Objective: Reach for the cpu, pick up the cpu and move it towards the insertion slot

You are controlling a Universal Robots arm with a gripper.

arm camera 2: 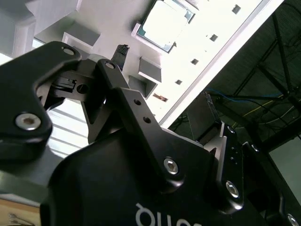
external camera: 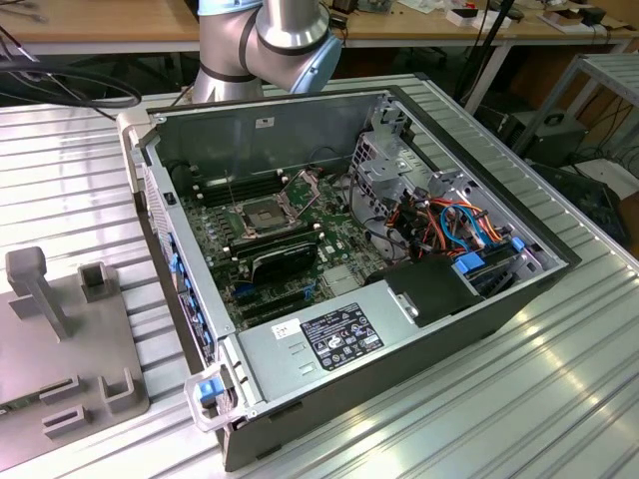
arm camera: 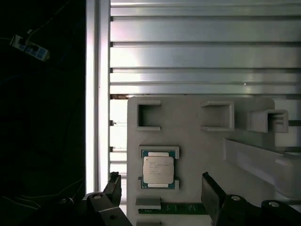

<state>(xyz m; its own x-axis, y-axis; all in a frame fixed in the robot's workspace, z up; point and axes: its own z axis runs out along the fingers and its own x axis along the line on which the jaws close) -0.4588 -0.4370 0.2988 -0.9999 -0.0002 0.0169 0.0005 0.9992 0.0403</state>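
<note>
The cpu [arm camera: 159,170], a small pale square chip, lies flat in a framed pocket of a grey fixture plate [arm camera: 197,141]. In the first wrist view my gripper [arm camera: 161,189] hangs above it, open, with one dark fingertip [arm camera: 113,185] on either side of the chip and apart from it. The second wrist view shows the cpu [arm camera 2: 164,22] beyond the open gripper [arm camera 2: 164,80]. In the exterior view the insertion slot [external camera: 262,213] sits on the motherboard inside the open computer case [external camera: 399,329], its metal retention plate [external camera: 303,184] hinged up.
The grey fixture plate [external camera: 60,339] lies on the ribbed metal table [external camera: 499,419], at the exterior view's left of the case. It carries raised blocks and an upright post [external camera: 35,284]. A drive cage and coloured cables [external camera: 449,215] fill the case's right side.
</note>
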